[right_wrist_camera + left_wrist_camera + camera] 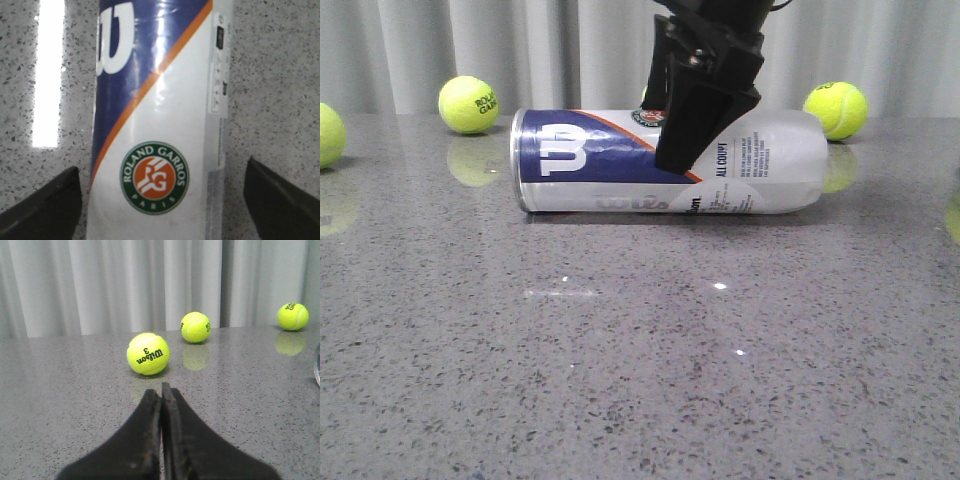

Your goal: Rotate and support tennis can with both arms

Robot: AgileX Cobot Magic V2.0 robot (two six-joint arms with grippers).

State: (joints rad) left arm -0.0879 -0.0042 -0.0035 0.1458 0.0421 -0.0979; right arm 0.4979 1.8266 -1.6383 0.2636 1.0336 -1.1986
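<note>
Straddling the tennis can lying near the table's far edge, the right claw is spread; pinch centrally. Left claw pressed together.

I read a white "W" and a "ROLAND GARROS PARIS" badge on the tennis can; "Wilson 3" on the nearest ball.
</note>
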